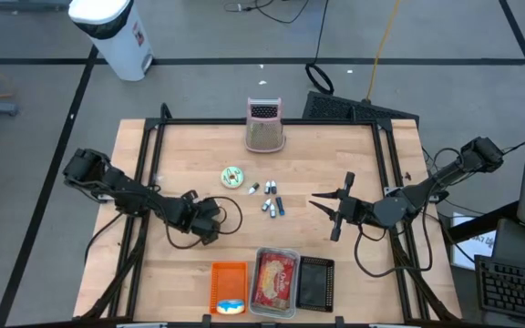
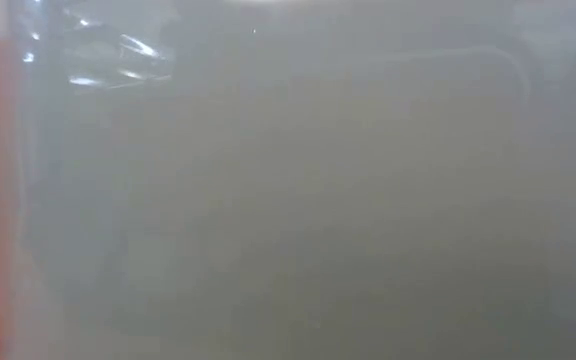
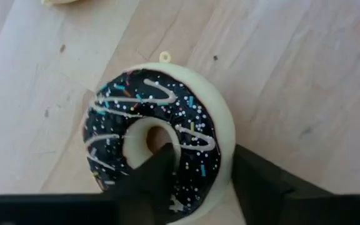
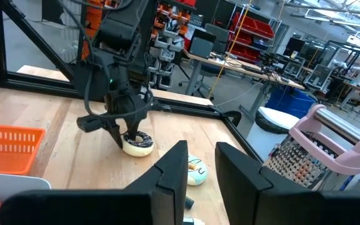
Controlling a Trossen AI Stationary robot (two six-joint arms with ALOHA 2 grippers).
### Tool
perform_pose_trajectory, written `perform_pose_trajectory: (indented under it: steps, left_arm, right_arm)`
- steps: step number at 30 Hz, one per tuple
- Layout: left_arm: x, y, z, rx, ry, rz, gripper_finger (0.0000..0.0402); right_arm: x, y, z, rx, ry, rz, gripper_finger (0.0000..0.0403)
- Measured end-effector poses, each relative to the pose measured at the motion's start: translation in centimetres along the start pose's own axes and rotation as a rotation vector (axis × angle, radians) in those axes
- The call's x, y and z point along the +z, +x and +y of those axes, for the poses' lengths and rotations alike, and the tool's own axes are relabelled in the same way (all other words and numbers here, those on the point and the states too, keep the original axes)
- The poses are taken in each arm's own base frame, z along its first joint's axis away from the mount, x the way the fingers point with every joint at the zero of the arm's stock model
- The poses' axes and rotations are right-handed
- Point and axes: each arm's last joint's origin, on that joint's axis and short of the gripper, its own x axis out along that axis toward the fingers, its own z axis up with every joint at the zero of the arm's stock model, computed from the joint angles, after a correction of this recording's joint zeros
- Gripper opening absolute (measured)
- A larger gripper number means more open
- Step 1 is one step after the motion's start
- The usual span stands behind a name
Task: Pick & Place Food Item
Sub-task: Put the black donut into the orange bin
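A doughnut (image 3: 161, 125) with dark icing, white drizzle and sprinkles lies flat on the wooden table (image 1: 335, 155), left of centre. It also shows in the right wrist view as the doughnut (image 4: 139, 145). My left gripper (image 3: 202, 153) comes down on it, one finger in its hole and one outside its ring. In the high view the left gripper (image 1: 208, 220) covers the doughnut. My right gripper (image 4: 202, 169) hangs level above the table's right half, open, with nothing between its fingers; the right gripper (image 1: 329, 215) points toward the left arm. My left gripper has one finger (image 3: 158, 172) in the doughnut's hole and the other finger (image 3: 258, 178) against the ring's outer side. Between them sits the ring's iced band (image 3: 199, 169). The fingers slant down from above. The doughnut lies flat on the table.
At the near edge stand an orange basket (image 1: 229, 278) with a blue-iced doughnut (image 1: 230, 306), a clear tray of food (image 1: 276, 281) and a black tray (image 1: 316, 284). A green-iced doughnut (image 1: 233, 177), small batteries (image 1: 272, 204) and a pink grater (image 1: 264, 128) lie farther back. A pale container wall (image 2: 288, 180) fills the low view.
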Motion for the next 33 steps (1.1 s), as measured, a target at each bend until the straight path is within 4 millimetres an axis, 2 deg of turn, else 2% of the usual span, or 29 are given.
perform_pose_trajectory:
  steps: [5,7,14,19,24,27,33]
  left_arm:
    - [0.7,-1.2,-0.1,-0.024,0.002,0.049,0.0041]
    - [1.1,-1.9,-0.2,-0.044,0.003,0.079,0.0016]
    - [3.2,-5.1,-1.8,-0.221,0.040,0.136,0.0026]
    - [5.1,-8.4,-3.5,-0.452,0.121,0.141,0.0008]
    - [6.4,-11.5,-4.6,-0.599,0.150,0.116,0.0018]
    - [6.7,-13.1,-5.3,-0.688,0.155,0.111,0.0009]
    - [6.1,-14.3,-7.2,-0.867,0.180,0.119,0.0016]
  right_arm:
    - [0.0,0.0,0.0,0.000,0.000,0.000,0.0070]
    - [0.0,0.0,0.0,0.000,0.001,0.000,0.0070]
    - [0.0,0.0,0.0,0.000,0.001,0.000,0.0070]
    - [0.0,0.0,0.0,0.000,0.001,0.000,0.0070]
    - [0.0,0.0,0.0,0.000,0.001,0.000,0.0070]
    - [0.0,0.0,0.0,0.000,0.001,0.000,0.0070]
    - [0.0,0.0,0.0,0.000,0.001,0.000,0.0070]
